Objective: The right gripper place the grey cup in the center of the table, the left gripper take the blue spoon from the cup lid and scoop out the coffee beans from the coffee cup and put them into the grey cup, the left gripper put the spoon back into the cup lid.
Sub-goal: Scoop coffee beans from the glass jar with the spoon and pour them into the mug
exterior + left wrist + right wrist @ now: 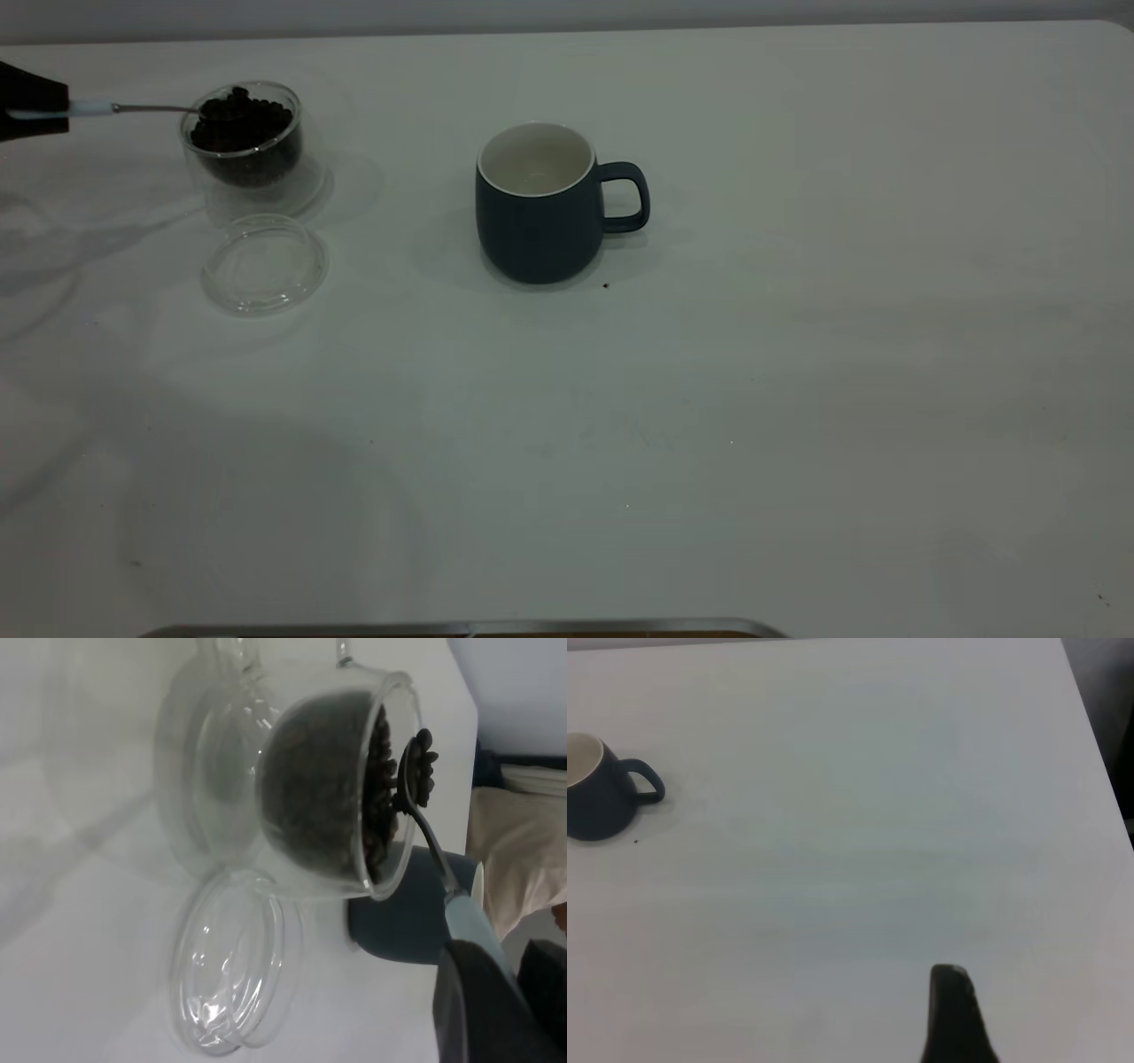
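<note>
On your white table [797,399] the clutter is light. The clear cup lid [265,263] lies flat just in front of the coffee cup [246,146], at its 6 o'clock in the exterior view, nearly touching its base. The grey cup [540,208] stands upright well off at the coffee cup's 3 o'clock, near the table's middle, its handle pointing to 3 o'clock and its pale inside showing no beans. A single dark speck [606,285] sits on the table by the grey cup's base, at about 5 o'clock. Nothing stands between the two cups.

Your left gripper [31,111] pokes in at the table's 9 o'clock edge, clamped on the pale handle end of the blue spoon [133,108]. The spoon runs level toward 3 o'clock, its metal bowl at the coffee cup's rim. In the left wrist view the spoon bowl carries a small heap of coffee beans [423,771] just at the rim, with the rest of the beans filling the glass cup's dark inner bowl. So the coffee cup lies at the gripper's 3 o'clock, a spoon's length away.

Your right gripper [952,1019] shows only as one dark fingertip in its own wrist view, over bare table well apart from the grey cup; it is parted.
</note>
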You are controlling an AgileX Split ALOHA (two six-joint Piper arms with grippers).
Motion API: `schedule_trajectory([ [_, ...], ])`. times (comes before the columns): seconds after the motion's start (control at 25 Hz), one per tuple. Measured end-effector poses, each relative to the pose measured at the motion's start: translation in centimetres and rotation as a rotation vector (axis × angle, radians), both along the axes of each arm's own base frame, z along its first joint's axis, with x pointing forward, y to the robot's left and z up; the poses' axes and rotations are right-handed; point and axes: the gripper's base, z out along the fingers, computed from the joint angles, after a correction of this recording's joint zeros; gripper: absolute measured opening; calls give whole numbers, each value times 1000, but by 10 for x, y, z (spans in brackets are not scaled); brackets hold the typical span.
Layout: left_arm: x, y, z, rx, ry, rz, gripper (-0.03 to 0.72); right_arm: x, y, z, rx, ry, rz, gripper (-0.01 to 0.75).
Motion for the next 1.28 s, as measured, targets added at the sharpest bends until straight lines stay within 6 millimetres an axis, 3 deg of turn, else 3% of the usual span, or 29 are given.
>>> schedule_trajectory([
  [0.84, 6, -21, 3, 6, 16, -63, 132, 0, 0, 0, 0, 0, 0, 531],
  [1.28, 18, -69, 4, -6, 10, -161, 132, 0, 0, 0, 0, 0, 0, 531],
])
